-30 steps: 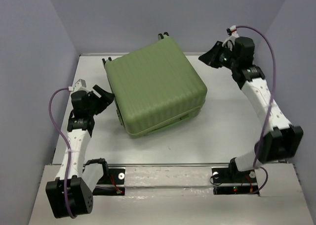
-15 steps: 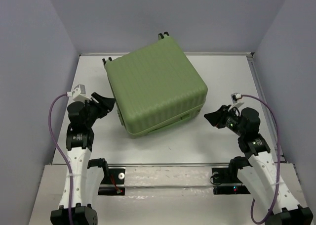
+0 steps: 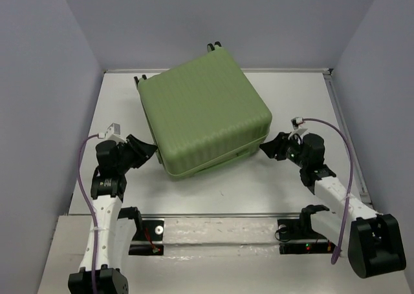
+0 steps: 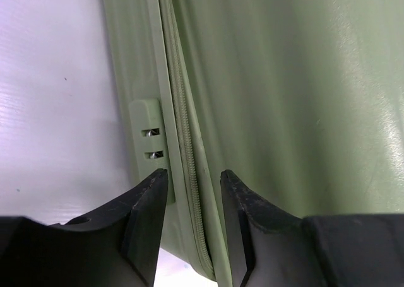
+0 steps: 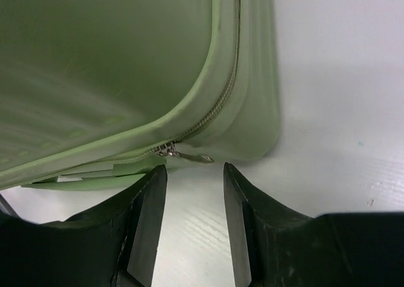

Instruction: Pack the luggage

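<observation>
The luggage (image 3: 204, 116), a light-green ribbed hard-shell suitcase, lies closed and flat in the middle of the table. My left gripper (image 3: 147, 150) is open at its left side; in the left wrist view the gripper (image 4: 194, 180) straddles the zipper seam (image 4: 183, 129) beside a small lock block (image 4: 149, 132). My right gripper (image 3: 266, 147) is open at the suitcase's right front corner. In the right wrist view the gripper (image 5: 194, 173) sits just short of the metal zipper pull (image 5: 183, 153), which hangs between the fingertips, untouched.
Black wheels (image 3: 214, 46) show at the suitcase's far edge. Grey walls stand close on the left, back and right. The white table (image 3: 259, 184) runs to a metal rail (image 3: 220, 214) at the near edge, where the arm bases are mounted.
My right arm swung from the far right down to the suitcase's right front corner. My left gripper moved nearer and in against the suitcase's left side.
</observation>
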`<state>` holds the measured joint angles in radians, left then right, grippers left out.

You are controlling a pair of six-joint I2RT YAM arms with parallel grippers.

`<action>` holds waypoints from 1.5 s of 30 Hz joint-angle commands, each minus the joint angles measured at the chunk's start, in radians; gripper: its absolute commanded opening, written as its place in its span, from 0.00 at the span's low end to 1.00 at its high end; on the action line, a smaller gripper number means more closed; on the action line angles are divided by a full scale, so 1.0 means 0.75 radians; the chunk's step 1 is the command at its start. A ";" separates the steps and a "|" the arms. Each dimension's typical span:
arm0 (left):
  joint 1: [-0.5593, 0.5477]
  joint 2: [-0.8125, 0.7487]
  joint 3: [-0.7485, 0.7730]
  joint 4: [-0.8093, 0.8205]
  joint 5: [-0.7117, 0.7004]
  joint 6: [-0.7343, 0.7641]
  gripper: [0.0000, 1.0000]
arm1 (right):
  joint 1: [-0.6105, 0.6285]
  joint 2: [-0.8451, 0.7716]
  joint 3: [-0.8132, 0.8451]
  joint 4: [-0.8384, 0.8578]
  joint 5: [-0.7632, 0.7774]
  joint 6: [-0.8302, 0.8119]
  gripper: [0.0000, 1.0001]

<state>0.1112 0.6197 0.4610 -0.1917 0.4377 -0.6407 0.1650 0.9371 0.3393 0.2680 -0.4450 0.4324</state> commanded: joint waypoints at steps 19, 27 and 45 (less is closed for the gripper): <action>-0.134 -0.016 -0.093 0.076 0.106 -0.117 0.34 | 0.032 0.248 0.055 0.530 -0.170 -0.069 0.32; -0.254 -0.014 -0.122 0.121 0.046 -0.172 0.33 | 0.105 0.219 0.081 0.483 -0.143 -0.106 0.29; -0.293 -0.072 -0.073 0.037 -0.027 -0.148 0.33 | 0.132 0.184 0.118 0.179 0.378 -0.098 0.43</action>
<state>-0.0978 0.5735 0.3805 -0.1486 0.3801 -0.7605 0.2634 1.0882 0.3904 0.3969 -0.2977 0.3622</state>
